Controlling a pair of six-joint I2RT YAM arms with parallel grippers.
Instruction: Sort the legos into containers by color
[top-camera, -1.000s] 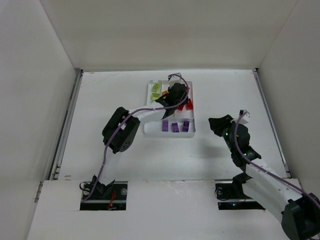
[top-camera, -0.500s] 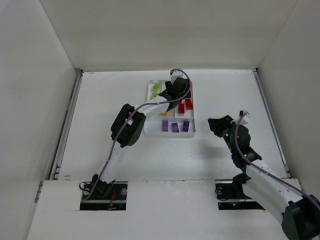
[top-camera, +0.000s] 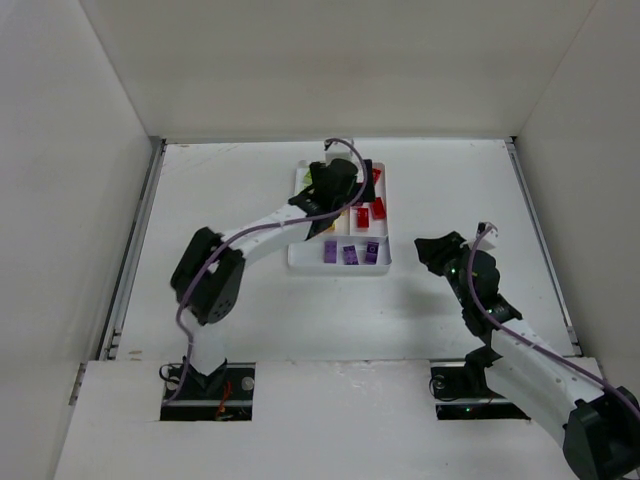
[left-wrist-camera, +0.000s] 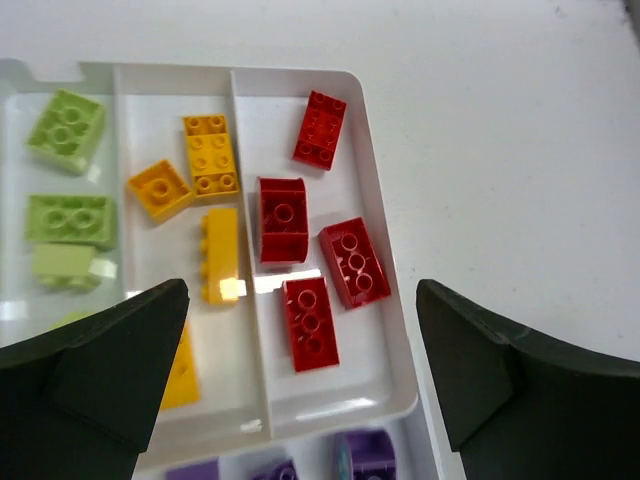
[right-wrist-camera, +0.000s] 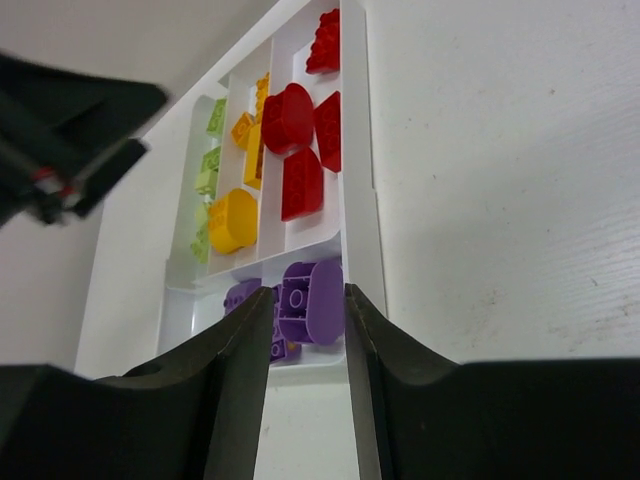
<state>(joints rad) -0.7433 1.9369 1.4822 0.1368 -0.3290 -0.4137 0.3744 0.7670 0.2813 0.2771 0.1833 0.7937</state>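
The white tray (top-camera: 340, 267) lies at the table's middle back, and my left gripper (top-camera: 340, 185) hangs above it. In the left wrist view that gripper (left-wrist-camera: 300, 365) is wide open with nothing in it. Below it, several red legos (left-wrist-camera: 283, 218) lie in the right long section. Yellow-orange ones (left-wrist-camera: 210, 155) fill the middle section and light green ones (left-wrist-camera: 68, 220) the left. Purple ones (left-wrist-camera: 370, 450) sit in the crosswise section. My right gripper (top-camera: 432, 250) hovers above the table to the right of the tray. Its jaws (right-wrist-camera: 307, 295) are a little apart and empty, facing the purple legos (right-wrist-camera: 322, 310).
White walls close the table on the left, back and right. The left arm's elbow (top-camera: 205, 275) juts out to the left of the tray. Bare tabletop (right-wrist-camera: 500, 180) stretches to the right of the tray.
My left gripper has opened wide above the tray and drawn slightly back and left, and its elbow swung out to the left. My right jaws have parted a little; that arm has stayed put.
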